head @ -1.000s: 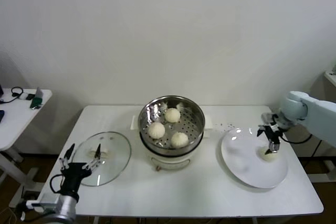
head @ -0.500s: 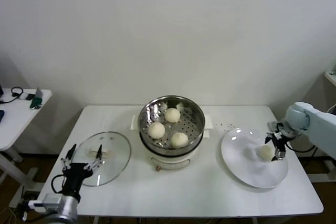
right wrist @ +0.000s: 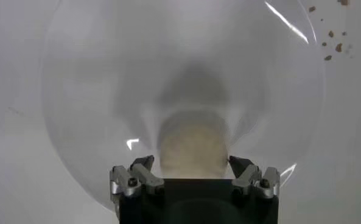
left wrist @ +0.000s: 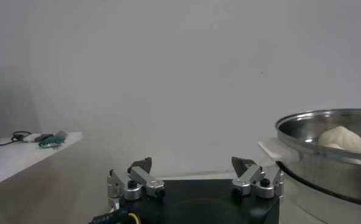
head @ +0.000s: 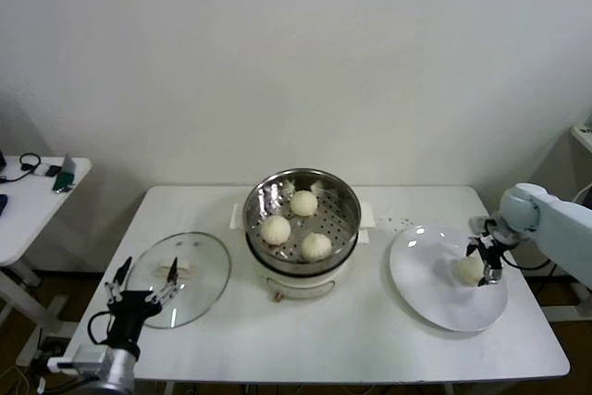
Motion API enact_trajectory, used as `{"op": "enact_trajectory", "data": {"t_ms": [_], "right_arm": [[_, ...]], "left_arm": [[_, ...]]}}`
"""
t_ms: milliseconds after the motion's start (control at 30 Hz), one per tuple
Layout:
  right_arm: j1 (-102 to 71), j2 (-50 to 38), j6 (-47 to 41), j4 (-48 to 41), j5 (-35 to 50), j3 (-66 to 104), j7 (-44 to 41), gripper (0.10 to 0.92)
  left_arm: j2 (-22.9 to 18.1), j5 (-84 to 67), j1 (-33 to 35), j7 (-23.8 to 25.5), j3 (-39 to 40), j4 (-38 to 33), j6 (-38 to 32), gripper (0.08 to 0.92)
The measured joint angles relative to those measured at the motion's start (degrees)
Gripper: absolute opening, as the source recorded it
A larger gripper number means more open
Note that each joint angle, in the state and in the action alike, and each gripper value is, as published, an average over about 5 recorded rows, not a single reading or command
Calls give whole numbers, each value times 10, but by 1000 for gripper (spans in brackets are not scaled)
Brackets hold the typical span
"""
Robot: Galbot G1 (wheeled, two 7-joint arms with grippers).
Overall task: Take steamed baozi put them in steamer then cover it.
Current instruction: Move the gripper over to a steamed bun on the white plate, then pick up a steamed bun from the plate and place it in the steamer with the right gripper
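Note:
The steamer (head: 352, 228) stands mid-table with three steamed baozi (head: 304, 203) on its perforated tray. A fourth baozi (head: 469, 269) lies on the white plate (head: 430, 275) at the right. My right gripper (head: 483, 261) is down over that bun. In the right wrist view the baozi (right wrist: 192, 143) sits between the right gripper (right wrist: 191, 161) fingers. One fingertip is at its side and the other stands a little off it, so the gripper is open. The cover (head: 180, 277) lies flat at the front left. My left gripper (head: 145, 273) hangs open beside it, holding nothing (left wrist: 192, 164).
In the left wrist view the steamer's rim (left wrist: 326, 122) shows close by, with one bun (left wrist: 341, 139) above it. Small crumbs (head: 402, 223) lie between steamer and plate. A white side table (head: 37, 191) with cables stands to the far left. The plate reaches near the table's right edge.
My right gripper has come down from above the plate and settled around the baozi, fingers on either side. The left arm, cover and steamer have stayed put.

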Motion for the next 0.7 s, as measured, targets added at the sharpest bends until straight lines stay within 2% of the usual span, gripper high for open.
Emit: {"op": "enact_trajectory", "data": {"t_ms": [233,700], "right_arm": [[-2,1,2,-7,3,3,-4,736],[20,2,-14,-7,43,-15,-5,704]], "left_arm": [[-1,1,3,0,-2,-1,-1,823],[-5,0,4,-1,-3,-2,-4,823]]}}
